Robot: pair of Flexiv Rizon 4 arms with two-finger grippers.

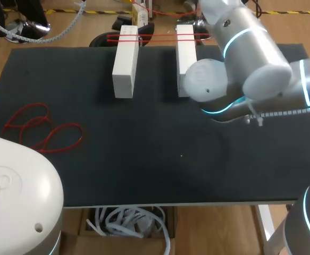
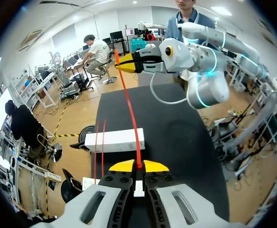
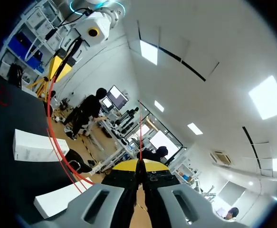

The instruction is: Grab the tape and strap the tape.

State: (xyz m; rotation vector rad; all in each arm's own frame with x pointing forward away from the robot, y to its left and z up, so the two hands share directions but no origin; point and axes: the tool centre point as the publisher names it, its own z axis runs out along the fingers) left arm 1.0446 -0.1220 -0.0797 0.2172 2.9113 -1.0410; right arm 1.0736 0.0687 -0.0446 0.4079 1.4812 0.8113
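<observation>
The red tape (image 2: pixel 130 104) is stretched in the air between my two arms. The left fingers (image 2: pixel 123 166) pinch one end and the right fingers (image 3: pixel 126 165) pinch the other. It also seems to cross two white blocks (image 1: pixel 125 69) at the upper middle of the table (image 1: pixel 144 170).

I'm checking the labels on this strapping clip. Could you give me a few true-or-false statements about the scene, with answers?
1. The left gripper is open. False: it is shut on the red tape.
2. Red strands cross the left block and the right block. True.
3. The right gripper holds nothing. False: it is also shut on the red tape.
4. Loose red loops lie on the table. True.
5. The two blocks are stacked. False: they stand side by side, apart.
</observation>
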